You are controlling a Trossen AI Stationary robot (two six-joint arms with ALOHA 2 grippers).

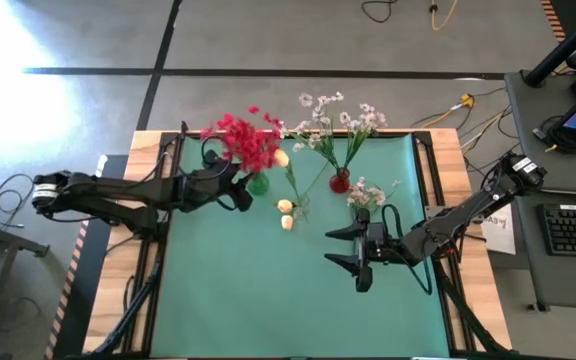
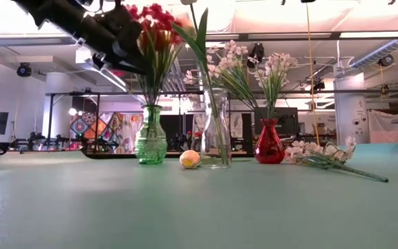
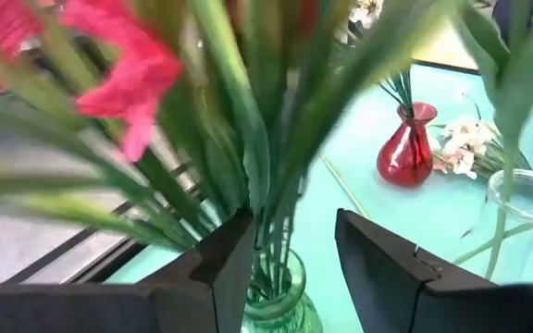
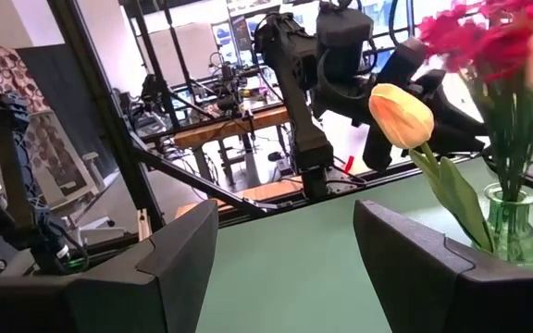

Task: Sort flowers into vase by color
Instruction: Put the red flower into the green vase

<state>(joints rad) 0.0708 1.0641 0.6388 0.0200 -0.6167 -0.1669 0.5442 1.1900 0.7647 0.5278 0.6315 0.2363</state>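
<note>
Red flowers stand in a green glass vase at the far left of the mat. My left gripper is open just above the vase mouth, with its fingers on either side of the stems. White sprays stand in a red vase. A cream-yellow flower stands in a clear vase, and a loose yellow bud lies beside that vase. Another white spray lies on the mat. My right gripper hangs open over the middle, with nothing between its fingers. My left gripper's fingers stand apart around the red flowers' stems, coming in roughly level from the table's left, just above the green vase's neck. The stems run close along one finger. I cannot tell whether that finger touches them. The flowers stand upright in the vase.
The three vases stand in a row near the mat's far edge. The white spray lies just right of the red vase, close to my right gripper. The green mat's near half is bare. A black frame borders the table.
</note>
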